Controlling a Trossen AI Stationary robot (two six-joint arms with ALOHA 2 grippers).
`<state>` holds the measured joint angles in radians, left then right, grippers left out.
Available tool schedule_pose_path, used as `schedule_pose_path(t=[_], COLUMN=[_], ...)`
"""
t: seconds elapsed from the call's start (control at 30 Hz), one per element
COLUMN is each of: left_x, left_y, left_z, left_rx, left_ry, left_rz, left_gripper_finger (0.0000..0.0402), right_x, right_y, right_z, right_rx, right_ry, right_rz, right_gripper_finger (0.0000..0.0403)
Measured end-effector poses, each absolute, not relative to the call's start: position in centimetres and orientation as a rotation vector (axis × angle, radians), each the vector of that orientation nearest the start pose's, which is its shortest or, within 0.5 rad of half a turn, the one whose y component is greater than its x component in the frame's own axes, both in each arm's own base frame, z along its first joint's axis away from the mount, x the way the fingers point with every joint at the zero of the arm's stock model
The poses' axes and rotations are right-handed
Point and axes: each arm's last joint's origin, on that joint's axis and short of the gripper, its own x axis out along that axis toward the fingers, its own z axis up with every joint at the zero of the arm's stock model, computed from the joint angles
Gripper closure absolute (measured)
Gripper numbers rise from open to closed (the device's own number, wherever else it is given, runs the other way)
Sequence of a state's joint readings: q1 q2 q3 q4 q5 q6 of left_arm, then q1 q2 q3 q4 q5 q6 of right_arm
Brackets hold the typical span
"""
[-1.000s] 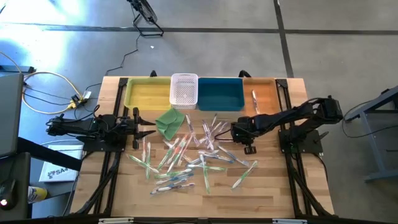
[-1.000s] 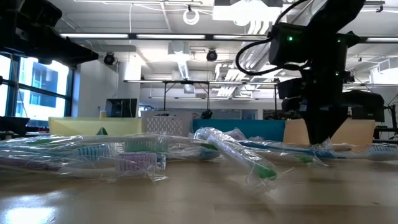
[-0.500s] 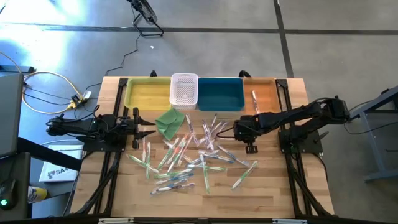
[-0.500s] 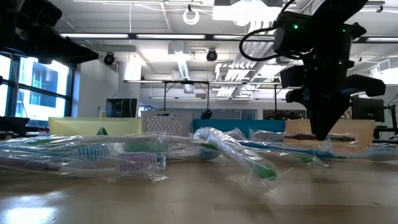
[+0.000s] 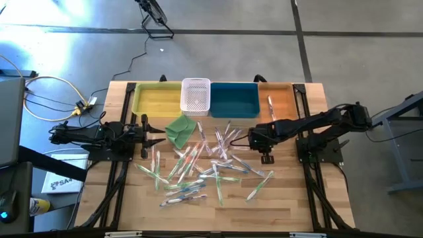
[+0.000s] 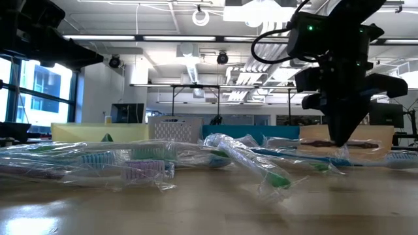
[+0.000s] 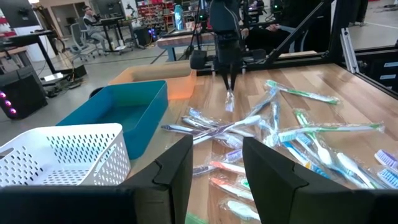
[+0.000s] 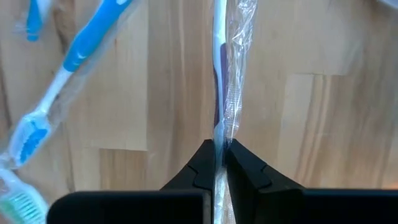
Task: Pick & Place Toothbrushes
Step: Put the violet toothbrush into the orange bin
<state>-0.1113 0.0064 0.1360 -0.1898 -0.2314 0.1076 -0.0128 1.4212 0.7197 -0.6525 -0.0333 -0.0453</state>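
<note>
right gripper (image 8: pixel 219 163) clenched on a wrapped toothbrush (image 8: pixel 221 74) (thin wrapper pinched between the tips) at the right edge of the pile | toothbrushes (image 5: pixel 198 165) scattered mid-table | left gripper (image 5: pixel 147 135) parted, empty, waiting left beside the green cloth (image 5: pixel 180 129)

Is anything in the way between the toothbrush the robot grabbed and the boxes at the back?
Nothing visible blocks it. The right gripper is shut on a wrapped toothbrush at the pile's right edge. From the right gripper to the orange bin behind it, the high view shows only bare table. The left gripper waits beside the green cloth.
</note>
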Motion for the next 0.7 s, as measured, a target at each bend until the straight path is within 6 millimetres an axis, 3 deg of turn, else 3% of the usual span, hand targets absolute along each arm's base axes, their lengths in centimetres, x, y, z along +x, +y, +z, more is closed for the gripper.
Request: schedule_pose_path(t=[0.17,0.37,0.53,0.7], left_x=[8.7,8.7,8.7,8.7], left_y=[-0.3,-0.3,-0.3,-0.3], left_z=[19.1,19.1,19.1,19.1], left_rx=[0.118,0.118,0.118,0.117], left_ry=[0.066,0.066,0.065,0.066], left_rz=[0.117,0.116,0.116,0.116], left_gripper_finger=[0.0265,0.0265,0.0265,0.0265], right_x=[23.3,24.5,25.2,24.4], right_y=[-0.2,-0.4,-0.9,-2.5], right_z=[16.7,19.3,21.7,23.8], right_rx=[-0.013,-0.057,-0.126,-0.125], right_ry=[1.333,1.316,1.298,1.220], right_rz=[0.053,0.002,-0.131,-0.300], right_gripper_finger=[0.0390,0.0390,0.0390,0.0390])
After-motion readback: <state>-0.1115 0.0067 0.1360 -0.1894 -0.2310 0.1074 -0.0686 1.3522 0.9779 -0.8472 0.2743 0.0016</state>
